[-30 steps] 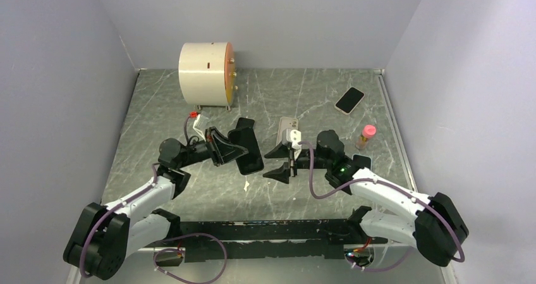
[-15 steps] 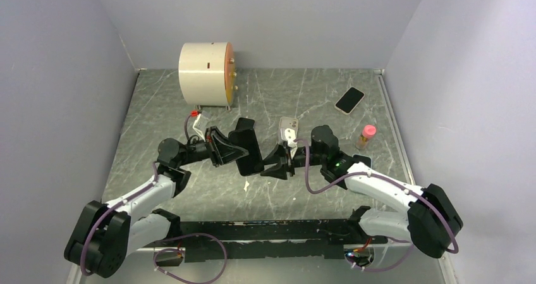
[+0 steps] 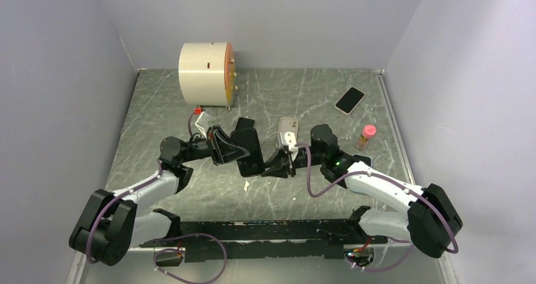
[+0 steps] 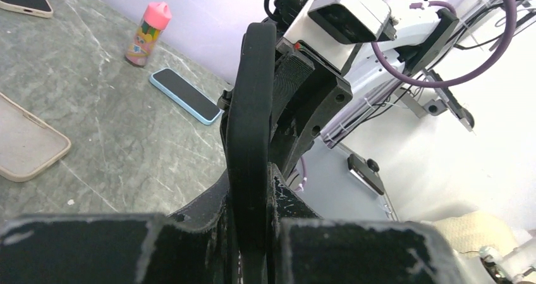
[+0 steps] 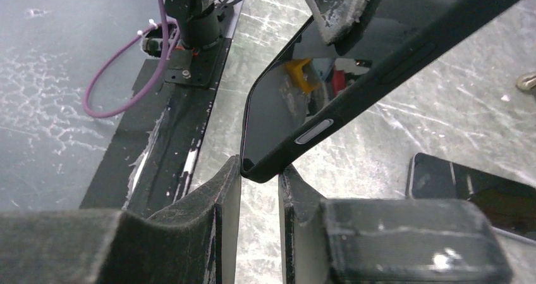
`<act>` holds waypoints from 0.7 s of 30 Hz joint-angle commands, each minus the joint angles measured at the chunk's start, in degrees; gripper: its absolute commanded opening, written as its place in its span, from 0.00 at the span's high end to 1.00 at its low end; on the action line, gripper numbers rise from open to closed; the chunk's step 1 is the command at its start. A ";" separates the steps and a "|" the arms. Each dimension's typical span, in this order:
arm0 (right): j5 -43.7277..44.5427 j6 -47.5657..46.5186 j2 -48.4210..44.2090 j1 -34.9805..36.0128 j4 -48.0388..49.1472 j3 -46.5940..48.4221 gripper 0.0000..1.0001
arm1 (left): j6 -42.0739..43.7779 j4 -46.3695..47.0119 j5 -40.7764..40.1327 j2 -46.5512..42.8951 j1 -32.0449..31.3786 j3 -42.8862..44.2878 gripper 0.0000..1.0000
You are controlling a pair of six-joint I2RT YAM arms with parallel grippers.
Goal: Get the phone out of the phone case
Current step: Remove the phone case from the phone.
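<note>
**Cased phone held off the surface between 2 pincers**

The phone [image 3: 251, 152] hangs above the surface [image 3: 328, 189], in front of the drum [image 3: 205, 73] and a little to its right. Its black case [image 4: 251, 126] is still on it.

The left pincer [image 3: 240, 147] is clenched on the phone. In the left wrist view the case's thin edge stands upright between the 2 fingers [image 4: 202, 211], which touch it on both sides.

The right pincer [image 3: 270, 167] is at the phone's corner farthest from the drum. In the right wrist view that corner sits in the narrow gap between the fingers [image 5: 221, 189], with each finger just beside it. I cannot tell whether they press on it. The glossy screen [image 5: 278, 100] shows reflections, and a pale side button [image 5: 314, 131] shows on the case's rim.

A pale spare case [image 3: 288, 129] lies to the right of the drum and nearer the arms. A pink-capped bottle [image 3: 366, 136] stands well to the drum's right. A beige-rimmed handset [image 3: 349, 100] lies well to the drum's right too, farther back than the bottle.
</note>
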 commanded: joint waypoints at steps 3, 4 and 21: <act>-1.66 -14.90 -1.76 1.10 -3.92 1.76 0.93 | -7.92 4.59 0.08 1.74 -0.19 4.66 0.98; -1.46 -16.12 -1.59 1.20 -4.68 2.15 0.94 | -8.43 5.35 0.31 2.14 -0.18 4.79 0.97; 5.30 -20.74 1.53 1.83 -5.86 5.98 1.00 | -15.55 17.82 5.12 6.21 -0.22 5.20 0.97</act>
